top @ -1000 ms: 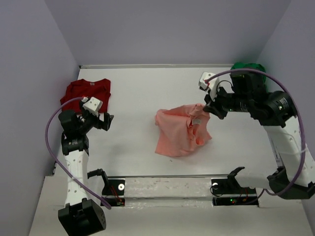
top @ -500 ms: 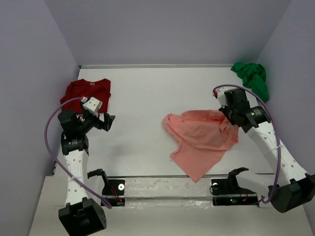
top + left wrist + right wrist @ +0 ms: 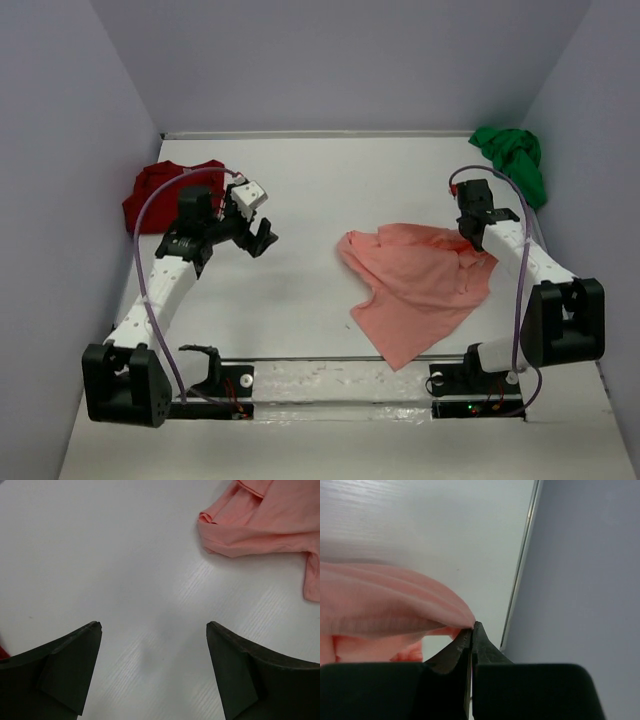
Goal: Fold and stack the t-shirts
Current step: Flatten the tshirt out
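Note:
The salmon-pink t-shirt (image 3: 415, 285) lies partly spread and rumpled on the right half of the table. My right gripper (image 3: 478, 238) is at its upper right corner, shut on the edge of the cloth; in the right wrist view the pink fabric (image 3: 380, 610) runs into the tips of the closed gripper (image 3: 472, 628). My left gripper (image 3: 264, 238) is open and empty over bare table, left of the pink shirt. In the left wrist view the gripper (image 3: 154, 626) spans bare table, with the pink shirt (image 3: 265, 525) ahead. The dark red t-shirt (image 3: 150, 192) lies at the far left. The green t-shirt (image 3: 512, 158) is bunched at the far right corner.
Grey walls (image 3: 70, 150) close in the table on three sides. A metal rail (image 3: 340, 380) with the arm bases runs along the near edge. The table's right edge strip (image 3: 520, 570) is close to my right gripper.
My right gripper pulled the pink shirt to the right and lower, spreading it out from a bunch. My left arm swung from the left edge toward the table's middle.

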